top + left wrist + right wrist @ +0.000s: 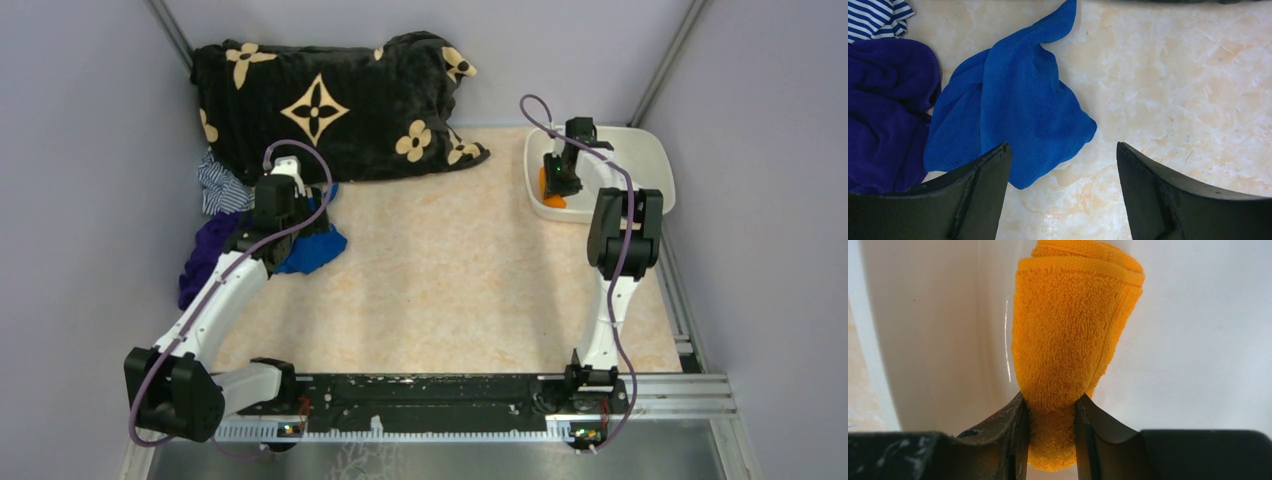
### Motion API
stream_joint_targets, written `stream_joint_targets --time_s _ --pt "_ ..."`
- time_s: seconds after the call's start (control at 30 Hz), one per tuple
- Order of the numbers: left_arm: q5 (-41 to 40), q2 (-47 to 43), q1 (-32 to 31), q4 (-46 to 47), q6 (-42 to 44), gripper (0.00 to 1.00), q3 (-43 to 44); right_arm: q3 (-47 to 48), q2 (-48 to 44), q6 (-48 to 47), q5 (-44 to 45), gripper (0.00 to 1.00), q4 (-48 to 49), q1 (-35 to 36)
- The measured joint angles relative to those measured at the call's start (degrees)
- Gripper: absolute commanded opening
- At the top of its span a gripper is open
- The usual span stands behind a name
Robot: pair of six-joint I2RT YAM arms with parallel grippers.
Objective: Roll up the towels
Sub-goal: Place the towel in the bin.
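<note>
Marble-look tabletop (1173, 75): left gripper (1063, 147) spread above blue towel (1018, 100) beside purple cloth (883, 110); right gripper (1050, 397) pinches orange towel (1073, 330) in white tub (1198, 340).

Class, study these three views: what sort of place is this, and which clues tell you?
Probably a robotics lab's enclosed test bench: a left arm and right arm bolted to a metal rail, plain grey walls, a blue towel laid out.

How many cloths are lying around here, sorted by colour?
orange towel: 1
blue towel: 1
purple cloth: 1
striped cloth: 1
black blanket: 1
Total: 5
</note>
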Motion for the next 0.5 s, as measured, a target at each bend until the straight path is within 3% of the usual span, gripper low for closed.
stream_joint_targets --time_s 0.5 --pt "0.2 0.7 0.0 0.0 0.0 0.82 0.0 -0.1 -0.2 2.4 -3.6 0.08 0.5 0.0"
